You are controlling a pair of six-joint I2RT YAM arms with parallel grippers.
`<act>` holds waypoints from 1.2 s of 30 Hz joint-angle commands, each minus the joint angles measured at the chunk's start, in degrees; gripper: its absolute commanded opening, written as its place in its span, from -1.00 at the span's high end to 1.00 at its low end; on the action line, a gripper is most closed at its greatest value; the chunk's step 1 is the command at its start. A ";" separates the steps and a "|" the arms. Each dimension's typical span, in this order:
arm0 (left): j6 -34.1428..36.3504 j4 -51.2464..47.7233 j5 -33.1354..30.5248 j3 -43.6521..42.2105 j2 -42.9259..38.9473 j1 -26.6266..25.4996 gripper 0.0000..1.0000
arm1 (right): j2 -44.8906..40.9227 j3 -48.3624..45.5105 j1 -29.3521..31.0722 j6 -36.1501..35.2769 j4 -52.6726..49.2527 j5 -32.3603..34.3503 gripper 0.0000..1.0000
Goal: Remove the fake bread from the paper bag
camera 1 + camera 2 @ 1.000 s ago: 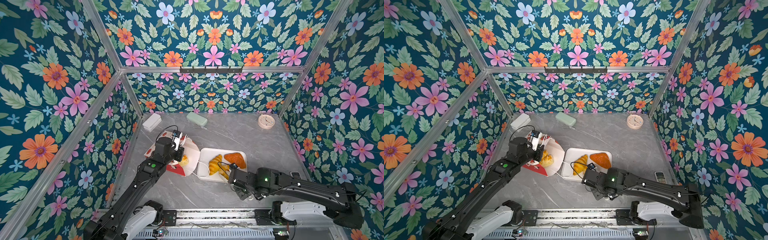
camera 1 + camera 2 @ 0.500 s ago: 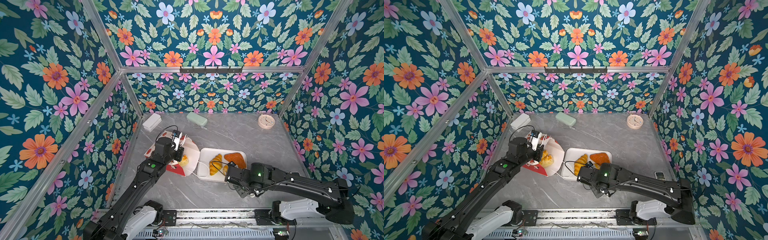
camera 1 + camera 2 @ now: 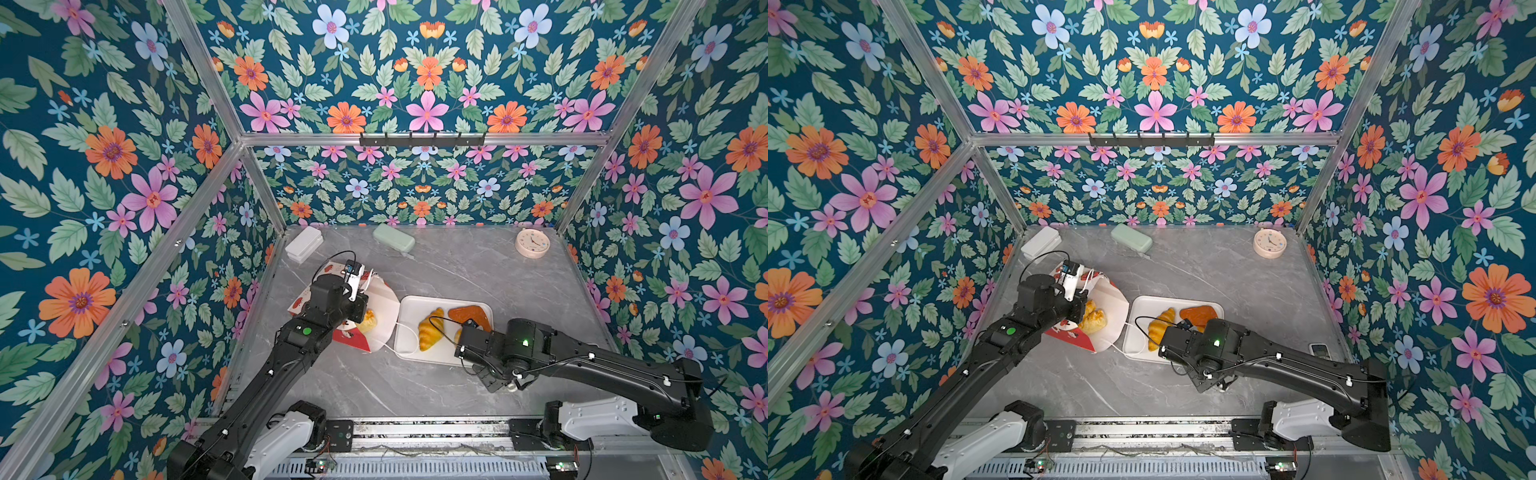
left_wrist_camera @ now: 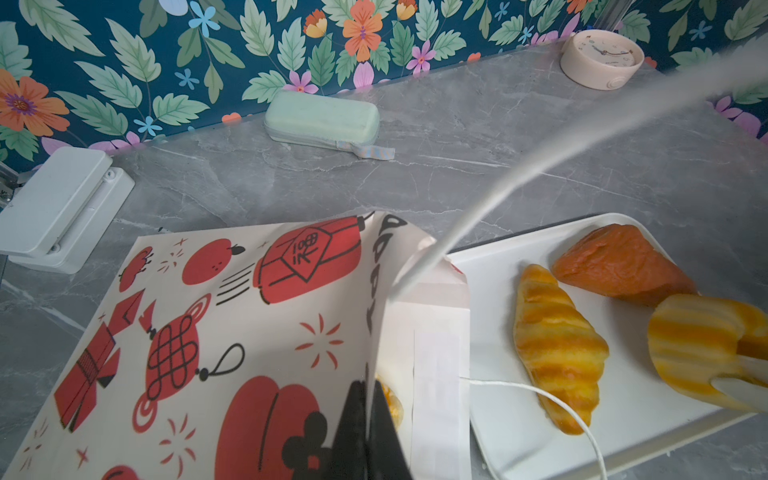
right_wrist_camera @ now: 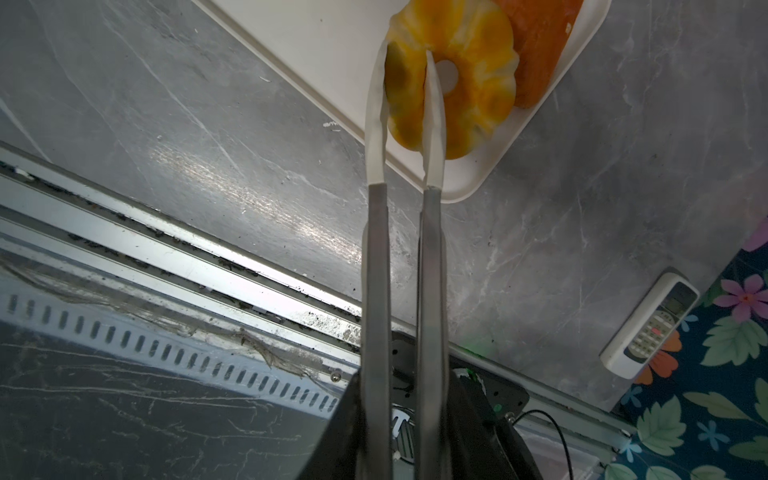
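Grey table [image 3: 457, 270]: paper bag [image 3: 386, 303], tray [image 3: 411, 309], green case [image 3: 393, 237], clock [image 3: 532, 242], white box [image 3: 304, 244], remote [image 5: 650, 324].

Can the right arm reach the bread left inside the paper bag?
Probably not yet: the right gripper is shut on the ring bun over the tray. Once freed, likely yes: the left gripper pinches the paper bag open toward it.
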 commanded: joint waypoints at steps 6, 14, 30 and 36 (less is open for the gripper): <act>-0.14 0.66 0.04 0.01 0.19 0.03 1.00 | -1.39 -2.08 -2.69 -2.42 5.62 -4.33 0.60; -0.13 0.67 0.11 0.06 0.37 0.06 1.00 | -1.28 -4.14 -4.14 -2.45 7.32 -4.99 0.41; 0.01 0.71 0.13 0.09 0.74 0.06 1.00 | -8.66 -3.14 -4.29 -0.69 7.40 2.34 0.22; 0.30 0.73 0.02 0.48 0.84 0.05 1.00 | -12.32 -4.03 -4.22 -6.12 19.87 -1.59 0.24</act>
